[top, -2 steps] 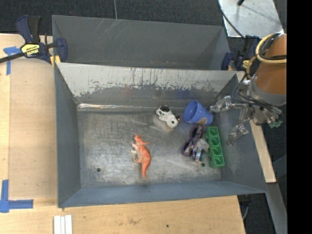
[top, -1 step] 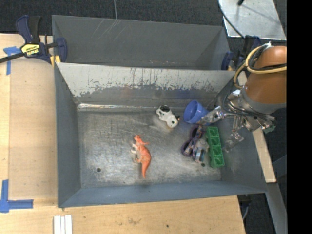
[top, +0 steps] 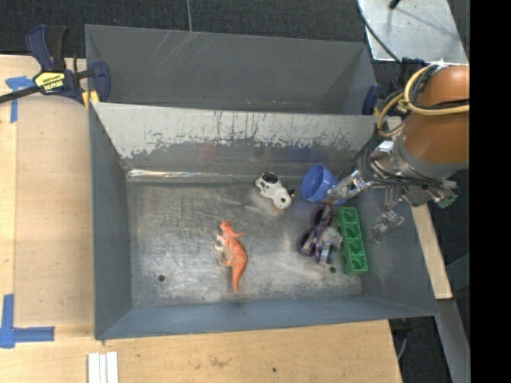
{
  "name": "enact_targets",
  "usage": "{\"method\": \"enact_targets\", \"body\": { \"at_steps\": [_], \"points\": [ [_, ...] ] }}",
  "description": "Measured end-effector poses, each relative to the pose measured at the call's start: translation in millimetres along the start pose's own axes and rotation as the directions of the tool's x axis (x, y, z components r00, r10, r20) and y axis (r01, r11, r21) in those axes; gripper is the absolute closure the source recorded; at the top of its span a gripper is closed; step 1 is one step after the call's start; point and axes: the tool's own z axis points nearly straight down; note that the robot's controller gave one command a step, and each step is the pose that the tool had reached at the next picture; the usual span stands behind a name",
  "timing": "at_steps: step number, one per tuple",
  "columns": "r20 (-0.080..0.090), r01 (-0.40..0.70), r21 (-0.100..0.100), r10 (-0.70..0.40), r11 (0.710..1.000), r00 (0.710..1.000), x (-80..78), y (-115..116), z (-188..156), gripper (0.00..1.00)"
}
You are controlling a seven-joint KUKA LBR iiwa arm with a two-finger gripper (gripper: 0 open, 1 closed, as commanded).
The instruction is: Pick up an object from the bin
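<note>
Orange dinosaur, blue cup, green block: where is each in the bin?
Orange dinosaur (top: pixel 233 254): camera view, its body.
Blue cup (top: pixel 316 183): camera view, its middle.
Green block (top: pixel 351 242): camera view, its top face.

Even, moderate light; faint shadows

Grey bin (top: pixel 109 238), scratched pale floor, dark streaks down the far wall. Orange dinosaur (top: pixel 232 252) mid-floor. White-and-black figure (top: pixel 273 191) and blue cup (top: pixel 316 182) by the far edge. Green brick (top: pixel 351 239), purplish-black bundle (top: pixel 318 238) near the right edge.
</note>
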Motion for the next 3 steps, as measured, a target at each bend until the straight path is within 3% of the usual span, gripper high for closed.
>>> {"method": "enact_targets", "body": {
  "at_steps": [1,2,3],
  "points": [
    [-0.001,0.188,-0.001,-0.188,0.982,0.982,-6.4,-2.0,50.4,0.0],
    [0.001,0.299,0.004,-0.299,0.954,0.954,-23.4,-4.5,65.0,1.0],
    [0.001,0.299,0.004,-0.299,0.954,0.954,-23.4,-4.5,65.1,1.0]
  ]
}}
